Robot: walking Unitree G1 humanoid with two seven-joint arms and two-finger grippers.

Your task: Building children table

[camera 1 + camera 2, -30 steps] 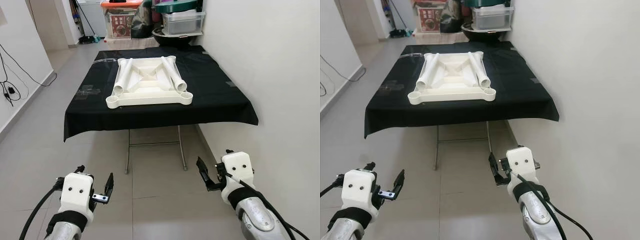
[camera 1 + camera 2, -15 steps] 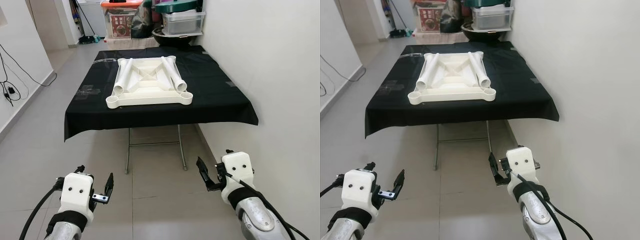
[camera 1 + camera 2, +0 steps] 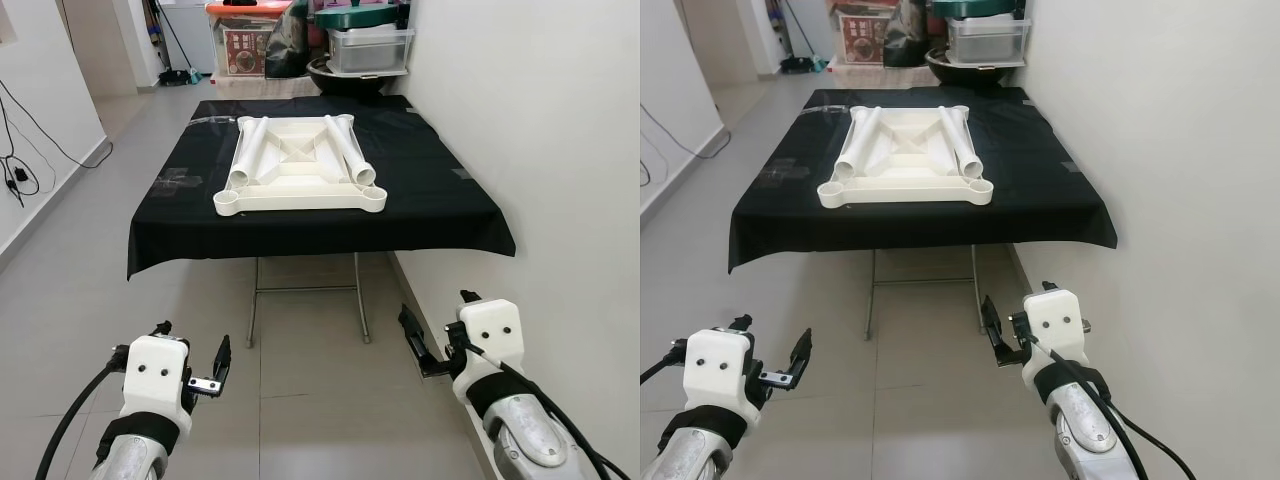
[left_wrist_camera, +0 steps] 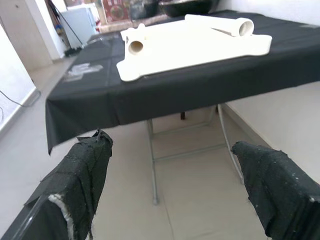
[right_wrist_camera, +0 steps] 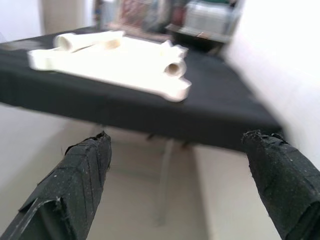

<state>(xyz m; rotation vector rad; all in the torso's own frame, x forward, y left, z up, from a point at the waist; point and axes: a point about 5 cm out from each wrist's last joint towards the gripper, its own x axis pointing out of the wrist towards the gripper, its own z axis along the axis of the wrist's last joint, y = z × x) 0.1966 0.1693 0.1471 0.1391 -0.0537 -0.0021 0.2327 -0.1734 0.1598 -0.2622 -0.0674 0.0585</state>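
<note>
Step in hand, as I judge it: approach. Nothing gripped yet.

The white tabletop (image 3: pixel 299 169) lies upside down on the black-clothed worktop (image 3: pixel 450 215), roughly centred, its underside ribs forming an X. Two white leg tubes (image 3: pixel 348 156) rest across it: one along its left side, one along its right, open ends toward the robot. Four corner sockets show; the near-right socket (image 3: pixel 373 198) sits just beside the right tube's mouth.

Left end effector (image 3: pixel 218 372) and right end effector (image 3: pixel 415 342) both hang low over the tiled floor, well short of the tabletop and below the worktop's edge. Both are spread wide w/ nothing between the fingers; wrist views look up at the tabletop past the black pads (image 4: pixel 80 170).

To do it well:
- Walk in square to the tabletop, stop w/ the near edge w/in arm reach; mind the folding frame (image 3: pixel 305 290) under the cloth.
- Raise both arms above the worktop edge before closing in, else the fingers may snag the hanging cloth.
- Take a tube mid-length, probably the right one w/ the right arm; round plastic likely rolls, so pinch across its width.
- Free arm could steady the tabletop while the tube gets stood up into a socket.

Bins (image 3: pixel 368 45) stacked beyond the tabletop are well apart, no obstacle.
</note>
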